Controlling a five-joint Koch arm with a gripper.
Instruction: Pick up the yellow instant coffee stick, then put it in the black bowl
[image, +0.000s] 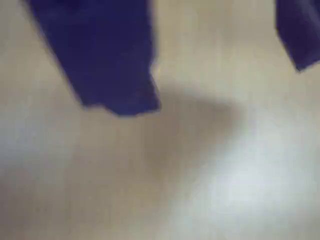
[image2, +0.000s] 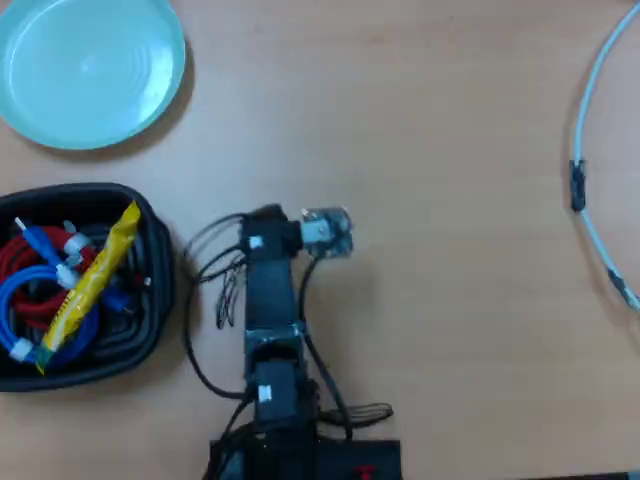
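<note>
The yellow instant coffee stick (image2: 92, 283) lies slanted inside the black bowl (image2: 157, 300) at the left of the overhead view, resting on coiled red and blue cables. In the blurred wrist view my gripper (image: 210, 86) hangs just over bare wooden tabletop. Its two blue fingers (image: 107, 60) stand wide apart with nothing between them. In the overhead view the arm (image2: 270, 300) is folded back at the bottom centre, to the right of the bowl and apart from it, and its jaws are hidden beneath it.
A round light-teal plate (image2: 90, 70) sits at the top left, above the bowl. A white cable (image2: 590, 130) curves along the right edge. The arm's own black wires (image2: 215, 290) loop between arm and bowl.
</note>
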